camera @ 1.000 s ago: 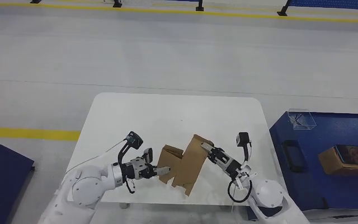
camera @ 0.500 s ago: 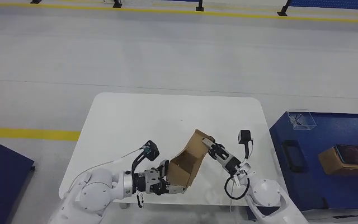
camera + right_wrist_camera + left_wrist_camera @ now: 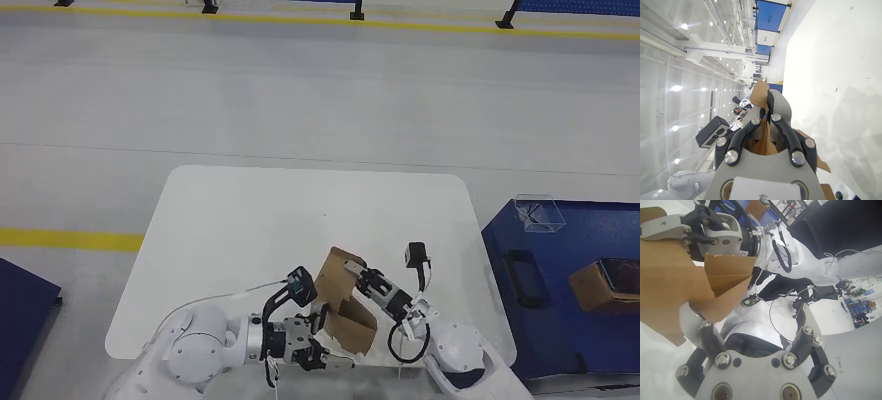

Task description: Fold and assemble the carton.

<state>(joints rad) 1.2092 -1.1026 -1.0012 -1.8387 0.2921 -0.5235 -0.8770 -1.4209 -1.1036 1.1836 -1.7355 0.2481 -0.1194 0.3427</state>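
Position: brown corrugated cardboard carton (image 3: 345,300) partly folded, at near edge of white rounded-corner table (image 3: 250,220), between both arms. Right gripper (image 3: 766,106) clamped on edge of one upright panel, cardboard pinched between both fingers. Left gripper (image 3: 745,308) spread wide, nothing between fingers; one fingertip (image 3: 687,317) against lower flap, other clear of carton. Flaps on that side angled apart, not yet closed. Dark blue platform (image 3: 560,290) beside table, clear plastic box (image 3: 538,212) on it.
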